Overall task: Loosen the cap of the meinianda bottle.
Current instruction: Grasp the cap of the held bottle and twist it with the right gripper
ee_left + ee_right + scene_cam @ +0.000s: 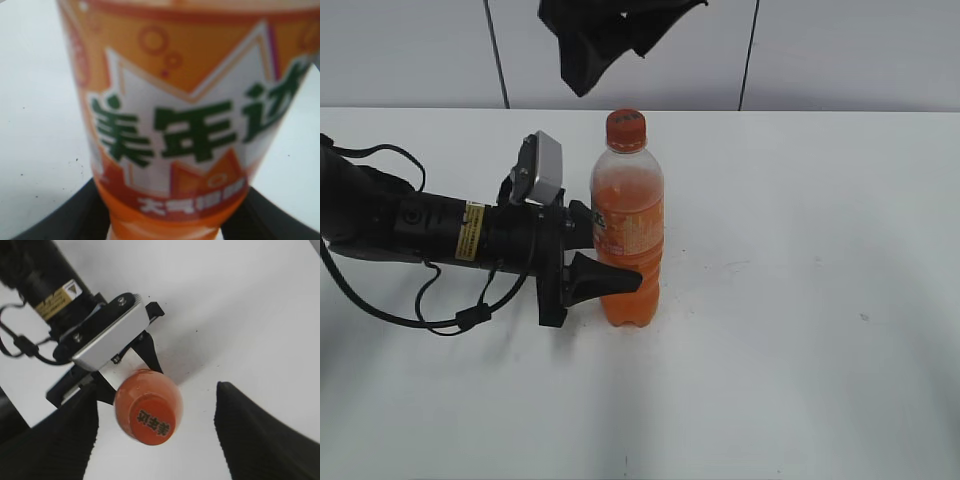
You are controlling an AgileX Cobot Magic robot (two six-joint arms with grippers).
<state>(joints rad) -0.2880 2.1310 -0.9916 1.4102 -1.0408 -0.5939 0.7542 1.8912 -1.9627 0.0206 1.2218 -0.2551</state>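
I see the meinianda bottle [628, 235] upright mid-surface [800, 330], my left claw [605, 255] around it from the left, right claw [155, 440] above the cap [626, 129].

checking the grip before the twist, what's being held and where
The left gripper holds the bottle around its lower body, at label height. The right gripper hangs open above the cap, holding nothing.

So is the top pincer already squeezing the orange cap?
No, the right pincer hangs open above the cap, its fingers well apart from it.
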